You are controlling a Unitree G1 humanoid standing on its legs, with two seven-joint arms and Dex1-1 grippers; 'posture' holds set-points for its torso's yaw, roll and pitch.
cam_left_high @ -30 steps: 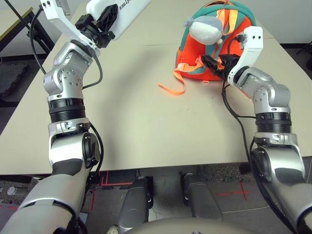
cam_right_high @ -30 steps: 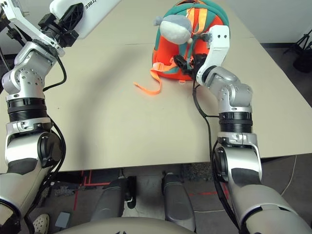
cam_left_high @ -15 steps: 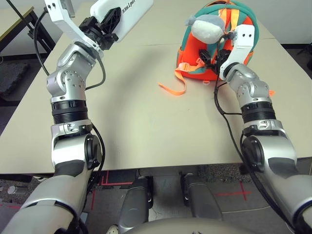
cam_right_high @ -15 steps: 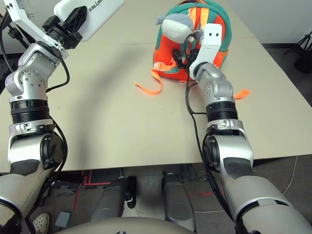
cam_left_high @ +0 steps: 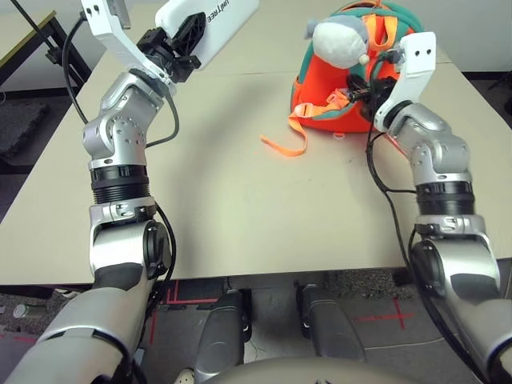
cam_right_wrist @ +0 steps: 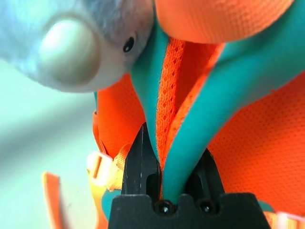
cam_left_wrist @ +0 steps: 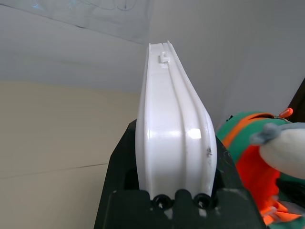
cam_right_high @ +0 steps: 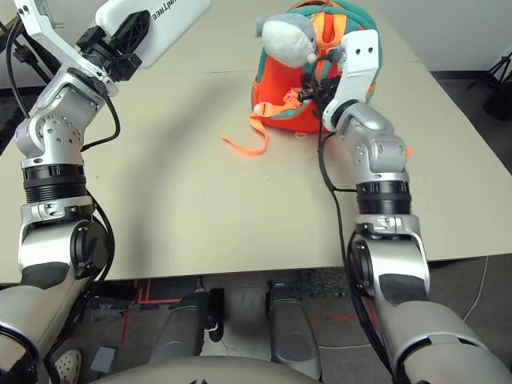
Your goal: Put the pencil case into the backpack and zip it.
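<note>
1. Clearly, the left gripper has the white pencil case clamped between its two fingers, parted by the case's thickness, up at the left of the table. That pinch takes in one end only, so a knock on the far end could twist the case or drop it.

2. The right gripper has its fingers closed on a gathered fold of teal and orange fabric on the backpack. Soft cloth bunches, so a hard pull might slip free or drag the bag over the table.

3. The case is outside the bag and well apart from it. Should the opening be narrow or sag when the case arrives, its stiff corners would probably catch on the edge.

4. The grey plush toy dangles close to the right gripper and could get in the way, or be pushed inside with the case.

5. Later, the loose orange strap may snag an arm, and a case left poking out would jam the zip.
</note>
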